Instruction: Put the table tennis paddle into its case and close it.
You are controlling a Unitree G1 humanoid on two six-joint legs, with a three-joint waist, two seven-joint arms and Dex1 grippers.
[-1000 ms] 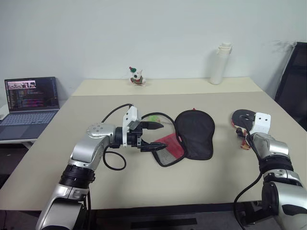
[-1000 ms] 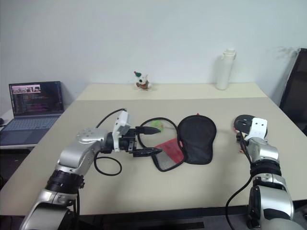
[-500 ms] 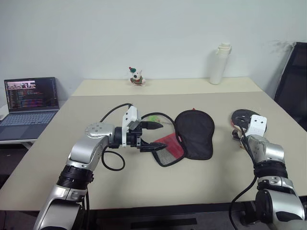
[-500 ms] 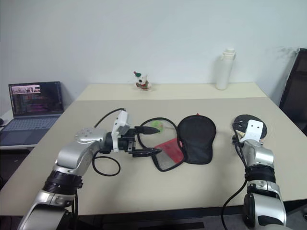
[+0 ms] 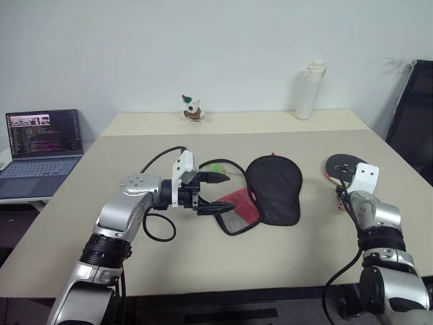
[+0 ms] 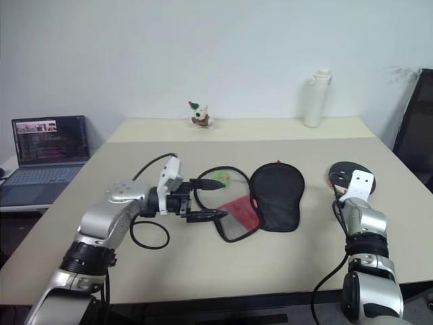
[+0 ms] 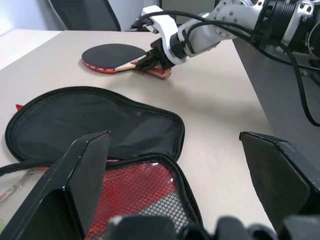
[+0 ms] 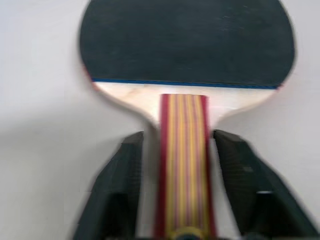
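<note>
The table tennis paddle [image 5: 342, 164] lies right of the case [image 5: 265, 191].

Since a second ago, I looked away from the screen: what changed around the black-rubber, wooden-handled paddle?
The right gripper has drawn its fingers in on either side of the black-rubber paddle's wooden handle, though a firm grip is not visible yet. The paddle lies flat on the beige table, not lifted. The left gripper stays wide open at the open black fabric case, which has not moved.

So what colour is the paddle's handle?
The paddle's handle has yellow and red stripes with dark red edges, clearest in the right wrist view.
</note>
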